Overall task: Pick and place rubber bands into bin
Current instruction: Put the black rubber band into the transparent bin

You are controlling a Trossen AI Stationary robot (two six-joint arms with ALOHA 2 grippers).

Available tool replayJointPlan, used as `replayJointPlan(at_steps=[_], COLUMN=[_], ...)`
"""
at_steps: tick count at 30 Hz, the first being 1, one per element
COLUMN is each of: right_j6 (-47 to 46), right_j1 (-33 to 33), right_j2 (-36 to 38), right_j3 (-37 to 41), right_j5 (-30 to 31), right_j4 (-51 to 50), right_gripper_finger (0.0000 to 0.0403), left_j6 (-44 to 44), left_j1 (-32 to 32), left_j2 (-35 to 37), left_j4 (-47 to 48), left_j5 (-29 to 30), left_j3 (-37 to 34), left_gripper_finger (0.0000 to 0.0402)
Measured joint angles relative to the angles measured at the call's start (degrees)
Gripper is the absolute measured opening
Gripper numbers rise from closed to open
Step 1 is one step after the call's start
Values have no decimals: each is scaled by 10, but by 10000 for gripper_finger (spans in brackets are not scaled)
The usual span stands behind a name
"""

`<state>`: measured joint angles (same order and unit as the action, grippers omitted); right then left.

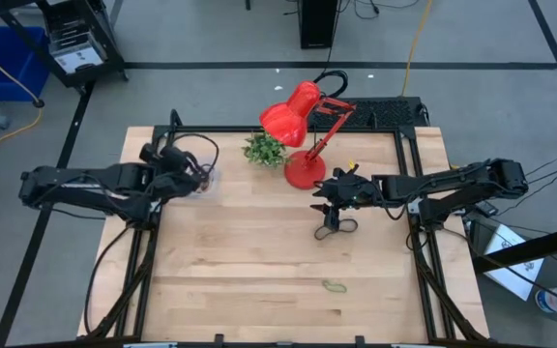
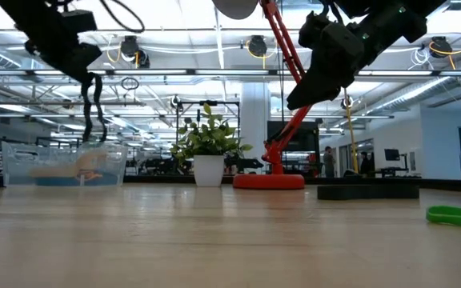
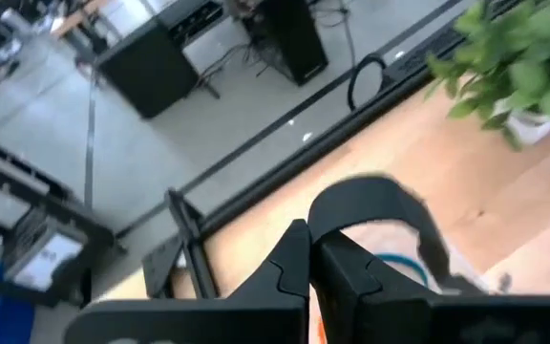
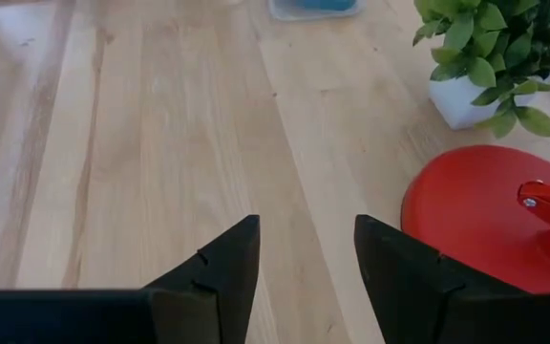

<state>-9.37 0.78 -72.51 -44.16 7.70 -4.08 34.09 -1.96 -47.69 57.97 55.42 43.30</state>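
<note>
A light wooden table [image 1: 259,271] is seen from above, with a dark robot arm reaching in from each side. Nearest the front edge, a green rubber band [image 1: 334,286] lies flat on the wood, well apart from both arms. Further in, a black rubber band [image 1: 336,228] lies on the table just below the right gripper [image 1: 329,205], whose fingers [image 4: 220,272] are spread apart with nothing between them; bare wood is seen through the gap. On the left side, the left gripper [image 3: 310,256] is clenched around a black rubber band loop [image 2: 96,104], which hangs from it above the clear bin [image 2: 64,165]. Coloured bands are seen lying inside the bin. At the far edge stand a small potted plant [image 1: 264,150] and a red desk lamp [image 1: 303,130].
</note>
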Motion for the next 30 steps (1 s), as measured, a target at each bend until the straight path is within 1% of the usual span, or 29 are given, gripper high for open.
replayJointPlan(at_steps=[3,8,13,15,18,23,30], right_j6=[0,0,0,0,0,0,0], right_j1=[0,0,0,0,0,0,0], right_j2=[0,0,0,0,0,0,0], right_j3=[0,0,0,0,0,0,0], right_j5=[0,0,0,0,-2,-2,-2], right_j4=[0,1,15,22,31,31,30], right_gripper_finger=[165,166,165,164,166,169,168], left_j6=[34,85,145,149,159,199,233], left_j1=[0,0,0,0,0,-7,-15], left_j2=[0,-9,-20,-20,-22,-22,-22], left_j4=[5,3,-12,-32,-46,-51,-58], left_j5=[0,-10,-17,-19,-41,-69,-89], left_j3=[-26,-85,-134,-146,-159,-175,-206], left_gripper_finger=[12,6,15,9,7,29,34])
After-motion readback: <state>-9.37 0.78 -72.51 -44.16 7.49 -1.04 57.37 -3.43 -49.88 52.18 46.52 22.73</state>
